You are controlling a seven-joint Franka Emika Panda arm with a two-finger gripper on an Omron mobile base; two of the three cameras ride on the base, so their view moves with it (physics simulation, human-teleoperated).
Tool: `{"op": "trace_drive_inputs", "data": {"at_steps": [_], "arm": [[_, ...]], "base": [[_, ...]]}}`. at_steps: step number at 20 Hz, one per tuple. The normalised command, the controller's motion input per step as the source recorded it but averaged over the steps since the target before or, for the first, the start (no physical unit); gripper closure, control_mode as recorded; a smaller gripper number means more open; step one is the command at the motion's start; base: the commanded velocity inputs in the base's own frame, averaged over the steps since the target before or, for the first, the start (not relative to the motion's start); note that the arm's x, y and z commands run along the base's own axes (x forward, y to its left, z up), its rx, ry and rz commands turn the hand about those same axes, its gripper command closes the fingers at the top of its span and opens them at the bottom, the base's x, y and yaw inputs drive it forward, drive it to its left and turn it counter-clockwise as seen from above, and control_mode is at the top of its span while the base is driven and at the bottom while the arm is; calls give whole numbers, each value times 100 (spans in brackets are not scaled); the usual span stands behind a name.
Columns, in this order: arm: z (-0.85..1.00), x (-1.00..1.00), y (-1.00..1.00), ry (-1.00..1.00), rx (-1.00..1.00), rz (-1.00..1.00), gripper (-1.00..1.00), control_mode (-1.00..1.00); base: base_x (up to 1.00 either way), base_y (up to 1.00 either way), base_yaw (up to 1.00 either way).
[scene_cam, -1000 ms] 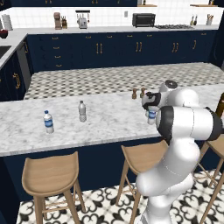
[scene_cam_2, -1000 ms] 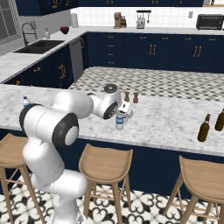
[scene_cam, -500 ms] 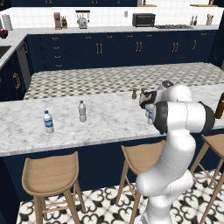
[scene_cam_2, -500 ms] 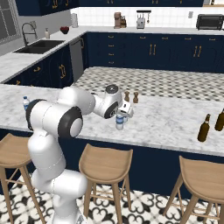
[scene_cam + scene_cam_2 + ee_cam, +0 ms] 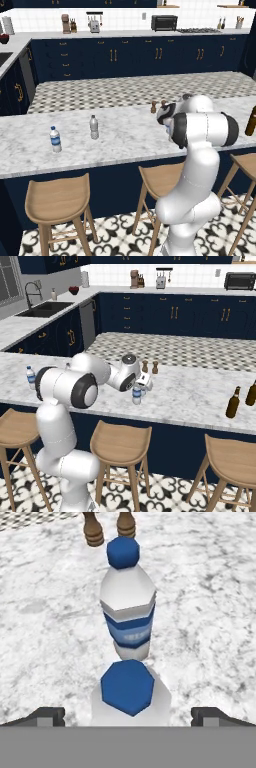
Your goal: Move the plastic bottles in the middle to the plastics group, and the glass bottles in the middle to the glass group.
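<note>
Claw (image 5: 128, 714) spread wide, empty — lowered closer over near water bottle (image 5: 129, 694) than a moment ago, second bottle (image 5: 128, 597) just behind; grasp looks imminent.

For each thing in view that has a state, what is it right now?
End effector: open, fingers either side of the near bottle, not gripping.
Near water bottle: upright, capped.
Far water bottle: upright, capped.
Two brown shakers: upright.
Left-end labelled bottle: upright.
Plain bottle: upright.
Two brown glass bottles: upright.
</note>
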Motion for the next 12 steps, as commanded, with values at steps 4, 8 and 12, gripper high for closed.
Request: {"op": "trace_drive_inputs", "data": {"at_steps": [4,8,12], "arm": [[-16,14,0,0,0,0,-100,-100],[0,2,0,0,0,0,-100,-100],[0,0,0,0,0,0,100,-100]], "base": [[0,0,0],[0,0,0],[0,0,0]]}}
